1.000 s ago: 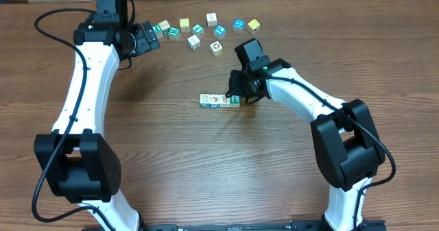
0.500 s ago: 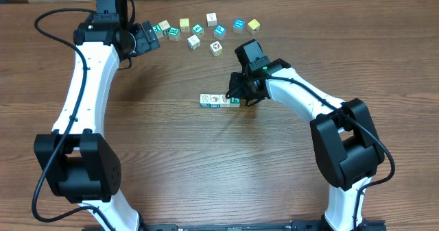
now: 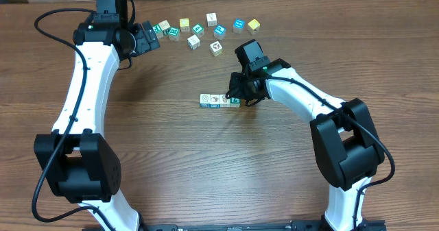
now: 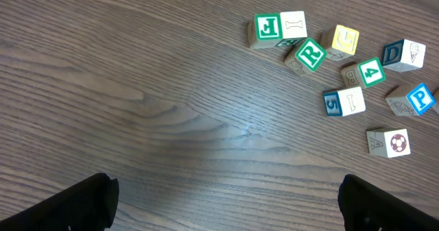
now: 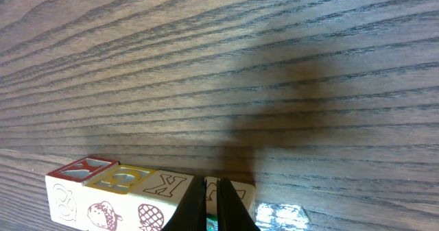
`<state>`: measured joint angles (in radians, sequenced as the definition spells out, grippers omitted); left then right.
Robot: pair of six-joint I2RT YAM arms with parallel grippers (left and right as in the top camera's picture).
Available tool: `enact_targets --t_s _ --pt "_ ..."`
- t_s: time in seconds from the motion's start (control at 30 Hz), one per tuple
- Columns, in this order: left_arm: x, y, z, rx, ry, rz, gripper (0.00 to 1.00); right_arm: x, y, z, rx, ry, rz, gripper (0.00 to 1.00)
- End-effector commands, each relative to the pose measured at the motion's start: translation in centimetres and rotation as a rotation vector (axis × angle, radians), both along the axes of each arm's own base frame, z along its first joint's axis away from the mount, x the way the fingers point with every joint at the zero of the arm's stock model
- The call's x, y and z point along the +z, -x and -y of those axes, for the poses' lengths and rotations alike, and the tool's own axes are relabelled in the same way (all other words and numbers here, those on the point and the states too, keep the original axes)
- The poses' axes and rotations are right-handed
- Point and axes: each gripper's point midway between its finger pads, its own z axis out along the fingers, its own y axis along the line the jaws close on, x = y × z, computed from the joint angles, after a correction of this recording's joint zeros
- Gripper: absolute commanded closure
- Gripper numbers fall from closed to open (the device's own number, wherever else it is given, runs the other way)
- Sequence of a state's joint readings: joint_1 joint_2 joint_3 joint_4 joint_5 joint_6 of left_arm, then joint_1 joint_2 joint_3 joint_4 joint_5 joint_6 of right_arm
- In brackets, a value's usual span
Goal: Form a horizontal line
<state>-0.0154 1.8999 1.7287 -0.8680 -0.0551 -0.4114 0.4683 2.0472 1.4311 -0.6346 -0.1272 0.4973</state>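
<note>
Overhead shows the wooden surface (image 3: 171, 155) with both arms reaching in. The left tool (image 3: 149, 36) hangs at the far edge beside the loose cubes (image 3: 206, 27). In the left wrist view its fingers are spread wide and empty.

The right tool (image 3: 238, 95) is down at the right end of the horizontal line (image 3: 219, 101). That line lies near the middle of the surface, four cubes side by side and touching. In the right wrist view the right tool's fingers are clenched to a thin slit and grip nothing. Their tips sit low in front of the seam between the last two cubes; whether they touch, I cannot tell.

The step looks like a final squaring of the row. To do it well, I would press gently and squarely and watch the teal-green end cube (image 3: 235, 102) for twist. Then I would lift straight up so the tips drag nothing out of line.
</note>
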Motion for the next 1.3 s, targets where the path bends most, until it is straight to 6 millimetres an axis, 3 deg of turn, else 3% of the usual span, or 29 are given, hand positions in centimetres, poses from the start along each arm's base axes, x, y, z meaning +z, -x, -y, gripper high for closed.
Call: enact_targets --t_s 0.0,0.4,0.63,1.17,1.27 --pt "0.6 -0.2 0.3 -0.013 -0.001 0.016 0.0 -0.7 0.5 -0.4 0.018 -0.012 -0.024 0.96" --pt "0.6 -0.2 0.3 -0.014 -0.001 0.016 0.0 -0.6 0.5 -0.5 0.02 -0.019 -0.022 0.96" --pt "0.6 -0.2 0.3 -0.014 -0.001 0.015 0.0 -0.2 -0.8 -0.6 0.009 -0.017 0.034 0.96" --pt "0.6 -0.2 0.3 -0.014 -0.001 0.016 0.0 -0.1 -3.9 4.9 -0.139 0.192 0.153 0.94" --pt "0.6 -0.2 0.3 -0.014 -0.001 0.016 0.0 -0.2 -4.3 6.2 -0.166 0.196 0.147 0.87"
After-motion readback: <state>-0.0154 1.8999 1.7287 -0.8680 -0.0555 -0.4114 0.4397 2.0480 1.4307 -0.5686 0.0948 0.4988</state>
